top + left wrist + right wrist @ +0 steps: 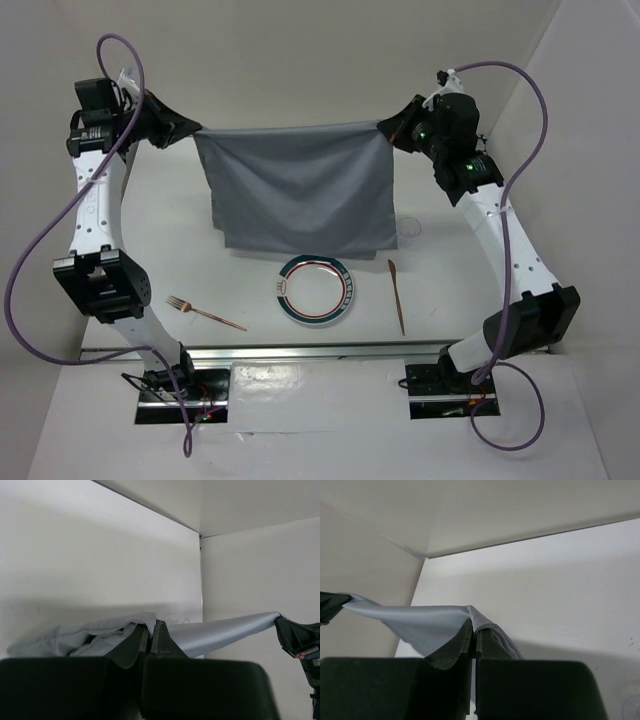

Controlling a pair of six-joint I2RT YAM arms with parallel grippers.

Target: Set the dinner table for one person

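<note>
Bolted at the near edge, the left arm base [170,385] and the right arm base [445,385] stand side by side on the white surface [250,280], which spreads from them to the pale walls behind. Just beyond the bases lies a copper-coloured fork [205,312], slanted, with its tines to the left. To its right sits a round plate [347,290] with a dark green rim band. Right of the plate lies a slender copper-coloured utensil [397,295], roughly lengthwise; whether it is a knife or a spoon is too small to tell. Fork, plate and utensil are apart from one another.

Farther back, a grey cloth [295,190] hangs stretched between the two arms, its top edge taut and its lower edge near the plate's far side. A small clear glass [410,228] stands just beside the cloth's lower right corner.

At the top corners, the left end effector [195,133] is clamped on the cloth's left corner, and the right end effector [385,128] is clamped on the right corner. Both wrist views show the fingers pressed together with cloth pinched between them.
</note>
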